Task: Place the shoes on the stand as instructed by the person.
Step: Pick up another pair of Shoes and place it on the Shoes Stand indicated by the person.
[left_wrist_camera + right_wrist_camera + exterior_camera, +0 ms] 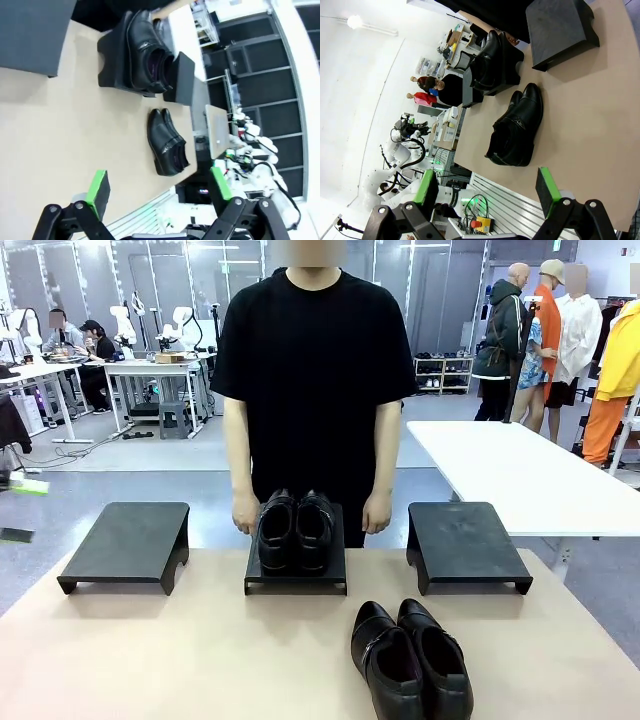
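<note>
While one pair point(295, 530) tops a stand point(296, 584) — strapped pair point(410, 660) lies nearby.

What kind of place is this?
Probably a robotics lab or test hall, not a shop: the tan table rests on aluminium framing beside a red emergency-stop button, and a plain white worktable stands on a bare grey floor.

A lab hall with worktables point(150, 367) and glass partitions point(150, 280).

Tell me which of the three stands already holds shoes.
The middle stand, right in front of the person, holds a black pair; the left stand and right stand have bare tops.
</note>
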Controlling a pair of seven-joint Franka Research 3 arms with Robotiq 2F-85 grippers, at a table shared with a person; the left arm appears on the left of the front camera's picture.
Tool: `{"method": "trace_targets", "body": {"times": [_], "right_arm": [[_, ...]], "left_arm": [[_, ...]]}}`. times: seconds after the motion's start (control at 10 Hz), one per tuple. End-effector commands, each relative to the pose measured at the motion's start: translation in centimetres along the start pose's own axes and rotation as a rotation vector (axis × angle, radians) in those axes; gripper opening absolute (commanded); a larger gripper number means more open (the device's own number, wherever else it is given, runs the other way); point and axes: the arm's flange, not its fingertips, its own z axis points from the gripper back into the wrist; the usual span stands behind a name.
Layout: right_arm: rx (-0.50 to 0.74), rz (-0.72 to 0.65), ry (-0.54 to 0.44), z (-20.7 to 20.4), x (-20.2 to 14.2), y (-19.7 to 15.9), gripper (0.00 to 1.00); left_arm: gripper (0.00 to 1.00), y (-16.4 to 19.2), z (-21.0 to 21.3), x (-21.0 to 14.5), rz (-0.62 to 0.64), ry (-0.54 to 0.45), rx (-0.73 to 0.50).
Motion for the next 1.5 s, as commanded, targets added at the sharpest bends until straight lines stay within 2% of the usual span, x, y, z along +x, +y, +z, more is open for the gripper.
{"method": "trace_targets", "body": {"times": [0.0, 0.2, 0.4, 0.5, 0.7, 0.8, 0.9, 1.4], "right_arm": [[0.006, 0.005, -0.005, 0.1, 0.0, 0.2, 1.0], [0.006, 0.005, -0.005, 0.1, 0.0, 0.2, 1.0], [0.006, 0.005, -0.005, 0.1, 0.0, 0.2, 1.0], [0.006, 0.005, -0.005, 0.1, 0.0, 0.2, 1.0], [0.006, 0.005, -0.005, 0.1, 0.0, 0.2, 1.0], [0.006, 0.005, -0.005, 0.1, 0.0, 0.2, 1.0], [0.006, 0.005, -0.005, 0.1, 0.0, 0.2, 1.0], [0.006, 0.005, -0.005, 0.1, 0.0, 0.2, 1.0]], "left_arm": [[1.0, 4.8, 1.9, -7.2, -0.007, 0.028, -0.166], [1.0, 8.8, 1.6, -8.5, 0.104, -0.006, -0.274], [1.0, 11.7, 1.3, -10.7, 0.118, -0.025, -0.314], [1.0, 12.6, 1.3, -12.1, 0.105, -0.05, -0.322], [1.0, 12.1, 1.1, -12.5, 0.092, -0.068, -0.317], [1.0, 11.1, 0.3, -12.1, 0.063, -0.054, -0.287], [1.0, 15.9, 5.1, -4.2, 0.121, -0.044, -0.309], [1.0, 15.9, 5.1, -4.2, 0.121, -0.044, -0.309]]}}
